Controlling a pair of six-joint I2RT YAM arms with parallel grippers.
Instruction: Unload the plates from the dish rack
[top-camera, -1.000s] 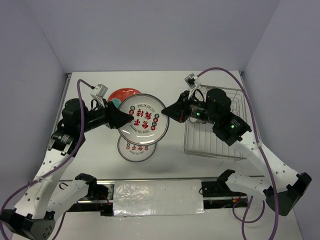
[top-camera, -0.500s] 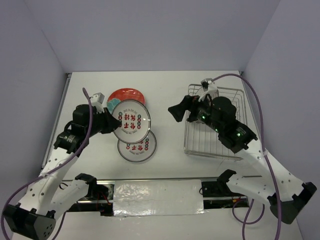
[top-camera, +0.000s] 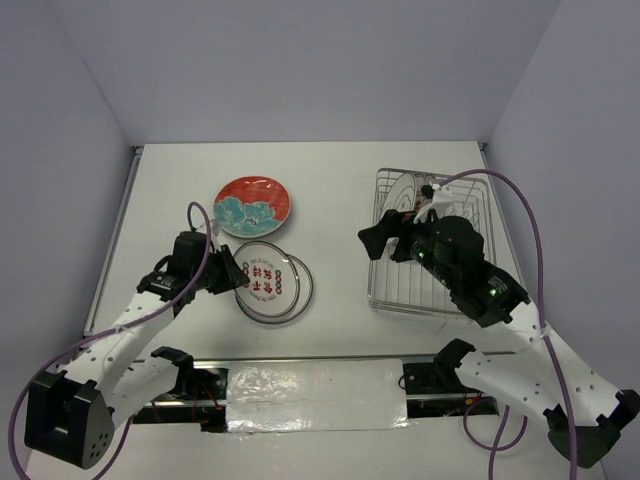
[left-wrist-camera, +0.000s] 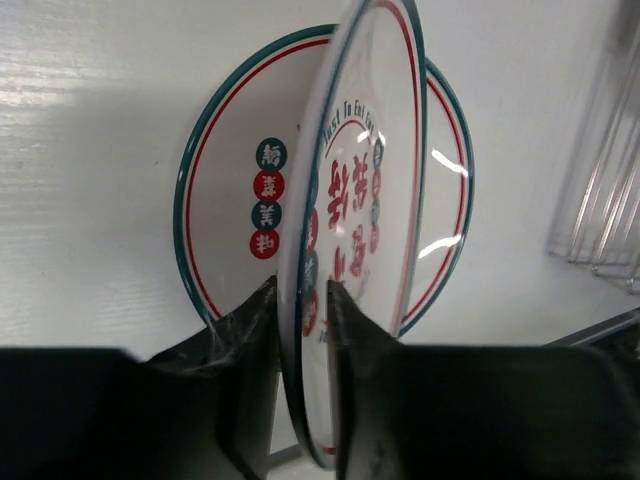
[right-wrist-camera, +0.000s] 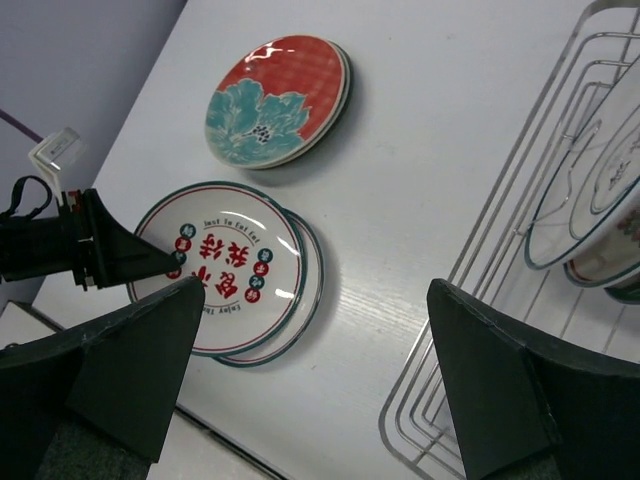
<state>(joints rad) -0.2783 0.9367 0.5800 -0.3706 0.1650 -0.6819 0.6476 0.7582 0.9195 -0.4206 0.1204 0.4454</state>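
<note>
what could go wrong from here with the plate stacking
The top white plate sits offset on the lower plate with the left fingers either side of its rim; pulling back might drag it off-stack.
The wide-open right fingers could snag the dish rack wires reaching for the standing plates.

White links, black joints, purple cables (top-camera: 490, 174) on left arm (top-camera: 120, 330), right arm (top-camera: 560, 365); black wedge-shaped left gripper (top-camera: 238, 281), right gripper (right-wrist-camera: 315, 290).

Bright even light, soft shadows, white glare streaks on lower plate (left-wrist-camera: 235, 130), blurred dark foreground.
</note>
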